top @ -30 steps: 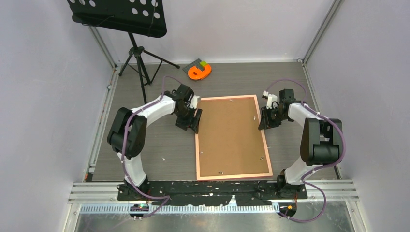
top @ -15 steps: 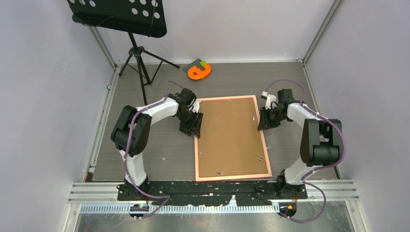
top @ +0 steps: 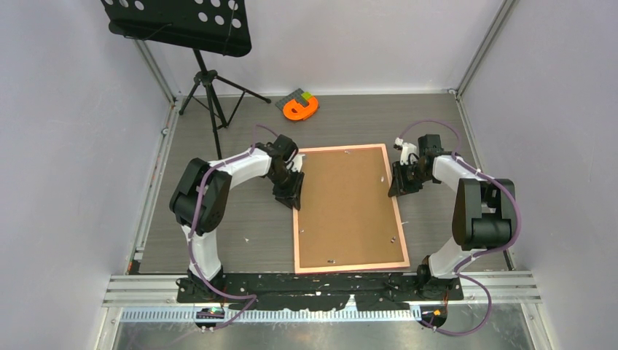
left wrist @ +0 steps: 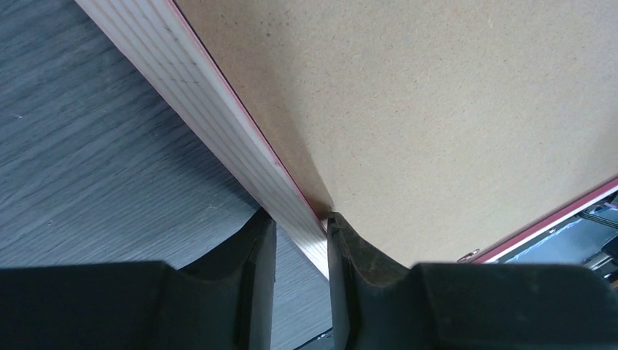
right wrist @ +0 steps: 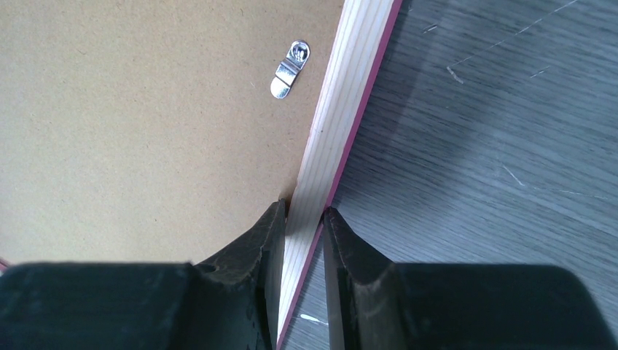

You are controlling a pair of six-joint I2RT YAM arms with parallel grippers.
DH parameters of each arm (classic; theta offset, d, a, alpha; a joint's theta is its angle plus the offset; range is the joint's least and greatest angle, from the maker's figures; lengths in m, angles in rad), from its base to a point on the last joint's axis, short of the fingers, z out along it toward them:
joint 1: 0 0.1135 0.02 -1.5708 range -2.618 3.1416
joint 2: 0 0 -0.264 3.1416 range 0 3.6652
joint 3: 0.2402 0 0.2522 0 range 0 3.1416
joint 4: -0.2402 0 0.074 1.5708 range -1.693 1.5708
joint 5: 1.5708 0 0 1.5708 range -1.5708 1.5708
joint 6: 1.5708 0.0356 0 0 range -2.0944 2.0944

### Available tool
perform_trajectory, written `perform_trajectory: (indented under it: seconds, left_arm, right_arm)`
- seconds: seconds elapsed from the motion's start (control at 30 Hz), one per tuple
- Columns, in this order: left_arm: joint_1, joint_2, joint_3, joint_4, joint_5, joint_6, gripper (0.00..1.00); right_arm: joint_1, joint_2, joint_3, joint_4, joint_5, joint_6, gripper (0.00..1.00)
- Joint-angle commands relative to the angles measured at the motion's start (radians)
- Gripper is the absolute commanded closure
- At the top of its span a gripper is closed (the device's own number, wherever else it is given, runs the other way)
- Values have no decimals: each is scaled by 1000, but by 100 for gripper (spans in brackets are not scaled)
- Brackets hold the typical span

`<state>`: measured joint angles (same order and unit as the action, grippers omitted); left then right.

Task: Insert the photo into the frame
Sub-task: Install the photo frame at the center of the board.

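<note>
One grey wood-grain tabletop [top: 218, 219] carries everything. At its centre the frame [left wrist: 222, 124] lies back-up, its pink border around a brown backing board [top: 348, 204]. A black music stand [top: 182, 22] stands at 11 o'clock. The left fingers [left wrist: 261, 248] are clenched on the frame's 9 o'clock rail, one tip on the board side and one outside. The right fingers [right wrist: 273, 233] pinch the 3 o'clock rail likewise. An orange tape-like roll [top: 300, 109] sits at 12 o'clock, well apart. A small metal clip [right wrist: 289, 69] lies on the board beside the right-hand rail.
</note>
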<state>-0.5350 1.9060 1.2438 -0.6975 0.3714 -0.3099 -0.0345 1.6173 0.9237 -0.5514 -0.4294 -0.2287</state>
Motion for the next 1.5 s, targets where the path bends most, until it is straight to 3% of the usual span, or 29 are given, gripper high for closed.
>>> perform_trajectory:
  seconds: [0.0,0.23,0.77,1.1,1.47]
  left_arm:
    - [-1,34,20,13,-21,13,74]
    - [30,34,16,17,-31,14,100]
    - [167,-15,-63,45,-29,-12,100]
    - [193,-48,-87,45,-23,15,100]
    - [194,-31,-93,64,-12,8,100]
  right_arm:
    - [11,4,50,5,-70,9,71]
    - [11,36,93,-14,-109,13,54]
    - [23,138,210,-28,-208,56,43]
    - [34,79,261,-39,-167,49,31]
    - [118,144,273,22,-56,117,33]
